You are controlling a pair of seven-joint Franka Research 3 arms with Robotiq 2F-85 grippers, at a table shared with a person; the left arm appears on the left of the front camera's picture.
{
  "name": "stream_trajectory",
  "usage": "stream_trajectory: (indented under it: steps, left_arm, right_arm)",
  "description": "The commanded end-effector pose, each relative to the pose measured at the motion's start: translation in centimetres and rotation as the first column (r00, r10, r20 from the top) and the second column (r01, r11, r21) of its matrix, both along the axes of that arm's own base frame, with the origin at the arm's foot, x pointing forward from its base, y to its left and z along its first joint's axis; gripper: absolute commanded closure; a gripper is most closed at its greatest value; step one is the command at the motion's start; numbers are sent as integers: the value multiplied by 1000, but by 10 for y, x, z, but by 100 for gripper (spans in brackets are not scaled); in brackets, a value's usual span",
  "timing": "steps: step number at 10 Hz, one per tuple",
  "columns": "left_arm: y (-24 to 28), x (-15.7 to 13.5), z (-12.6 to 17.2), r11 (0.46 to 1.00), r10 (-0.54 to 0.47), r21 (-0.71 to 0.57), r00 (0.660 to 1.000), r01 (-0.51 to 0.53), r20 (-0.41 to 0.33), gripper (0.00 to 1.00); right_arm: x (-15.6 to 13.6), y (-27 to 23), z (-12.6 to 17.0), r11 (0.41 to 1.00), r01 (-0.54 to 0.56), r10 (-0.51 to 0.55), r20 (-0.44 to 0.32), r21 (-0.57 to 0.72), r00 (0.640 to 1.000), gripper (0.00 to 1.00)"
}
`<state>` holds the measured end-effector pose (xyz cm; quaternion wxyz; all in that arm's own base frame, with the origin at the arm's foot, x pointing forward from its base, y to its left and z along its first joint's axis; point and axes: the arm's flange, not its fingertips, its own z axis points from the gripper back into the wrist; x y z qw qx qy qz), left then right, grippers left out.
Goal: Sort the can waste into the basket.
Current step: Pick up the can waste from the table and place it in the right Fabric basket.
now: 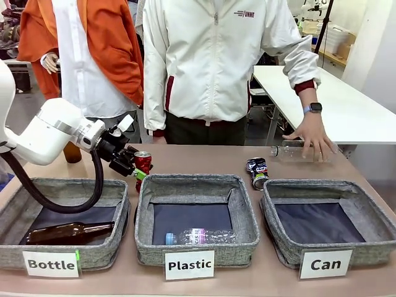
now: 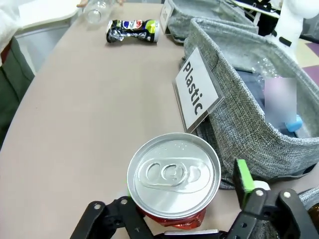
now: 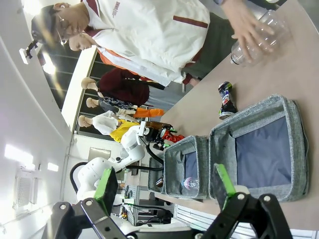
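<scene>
A red can (image 1: pixel 143 162) with a silver top (image 2: pixel 173 174) stands upright on the table behind the gap between the Bottle and Plastic baskets. My left gripper (image 1: pixel 138 171) (image 2: pixel 187 181) straddles it with jaws still spread. The green right finger pad (image 2: pixel 243 174) stands a little clear of the can; the other finger is hidden behind it. A crushed dark can (image 1: pixel 257 172) (image 2: pixel 132 31) (image 3: pixel 225 101) lies on the table just behind the "Can" basket (image 1: pixel 371 247) (image 3: pixel 299 149), which holds nothing. My right gripper (image 3: pixel 165 184) is open in the air, holding nothing.
The "Plastic" basket (image 1: pixel 241 244) (image 2: pixel 234 89) holds a clear bottle (image 1: pixel 201 236). A brown bottle (image 1: pixel 68 232) lies in the "Bottle" basket (image 1: pixel 12 210). A person's hand (image 1: pixel 314 137) rests on a clear bottle (image 1: pixel 286 150) at the far right of the table.
</scene>
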<state>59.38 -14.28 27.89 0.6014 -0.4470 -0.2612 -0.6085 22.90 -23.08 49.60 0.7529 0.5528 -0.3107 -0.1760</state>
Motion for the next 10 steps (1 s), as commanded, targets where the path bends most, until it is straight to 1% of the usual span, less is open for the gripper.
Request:
stream_trajectory:
  steps: [1, 3, 4, 5, 6, 8, 9, 10]
  left_arm:
    - [-2, 4, 2, 1000, -8, -19, 1000, 8, 0, 100]
    - [-3, 4, 2, 1000, -14, -22, 1000, 14, -5, 100]
    - [-3, 4, 2, 1000, -16, -27, 1000, 16, -8, 86]
    - [-3, 3, 2, 999, -15, -36, 1000, 15, -8, 95]
    - [-4, 3, 1, 999, -15, -38, 1000, 15, -8, 100]
    - [-4, 4, 2, 999, -11, -41, 1000, 11, -2, 100]
    - [2, 6, 8, 999, 4, -53, 1000, -4, 12, 100]
    - [13, 9, 23, 997, 36, -70, 998, -33, 43, 100]
  right_arm:
    - [2, 0, 1, 1000, 2, -2, 40, 6, 999, 0]
    - [2, 0, 1, 1000, 2, -2, 40, 6, 999, 0]
    - [2, 0, 1, 1000, 2, -2, 40, 6, 999, 0]
    - [2, 0, 1, 1000, 2, -2, 40, 6, 999, 0]
    - [2, 0, 1, 1000, 2, -2, 40, 6, 999, 0]
    - [2, 0, 1, 1000, 2, -2, 40, 6, 999, 0]
    - [2, 0, 1, 1000, 2, -2, 40, 6, 999, 0]
    - [2, 0, 1, 1000, 2, -2, 40, 6, 999, 0]
